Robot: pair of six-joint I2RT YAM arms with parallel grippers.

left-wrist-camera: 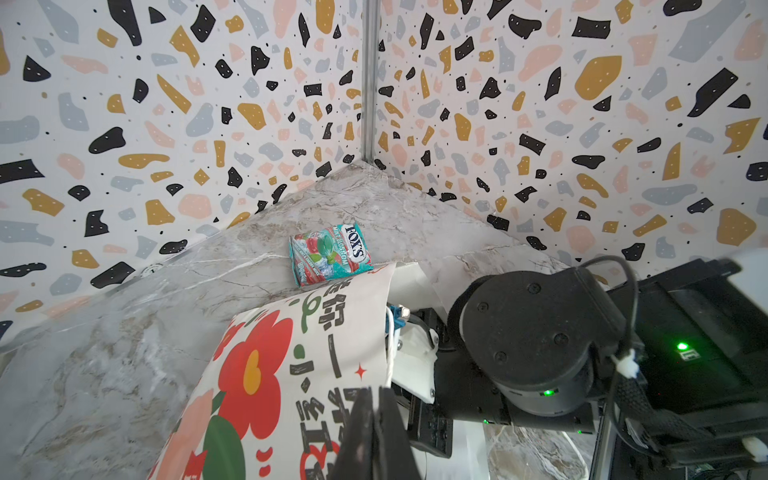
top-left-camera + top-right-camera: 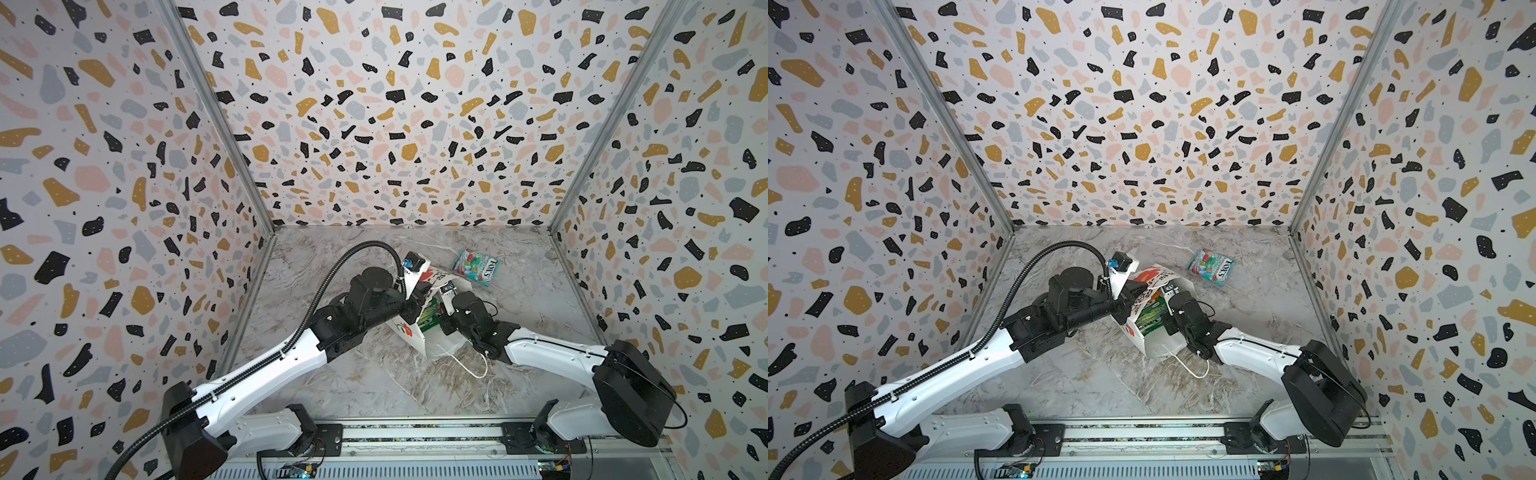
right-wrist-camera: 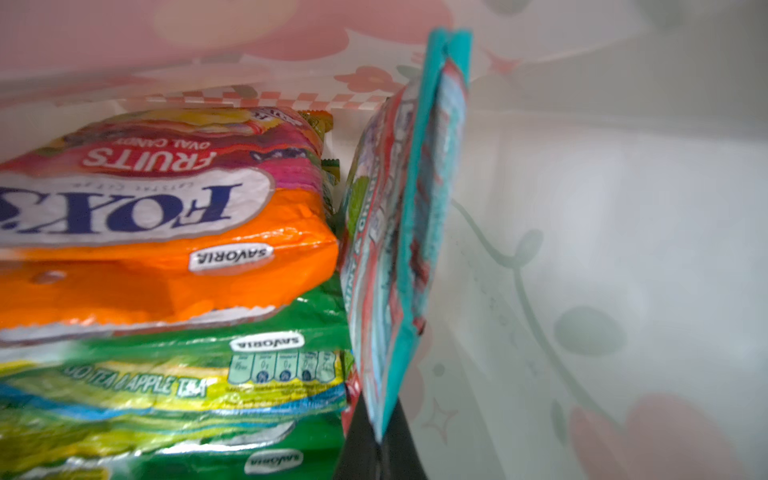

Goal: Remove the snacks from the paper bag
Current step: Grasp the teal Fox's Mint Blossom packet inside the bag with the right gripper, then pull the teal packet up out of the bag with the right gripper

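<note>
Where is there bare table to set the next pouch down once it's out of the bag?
Free: the front marble from the cord handle to the rail; the right strip between the loose teal pouch and the side wall; the back edge along the back wall. Crowded: the middle, where the paper bag, left gripper and right gripper meet.

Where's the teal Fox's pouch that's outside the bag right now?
In both top views the teal pouch lies on the table's back right, just beyond the paper bag.
</note>
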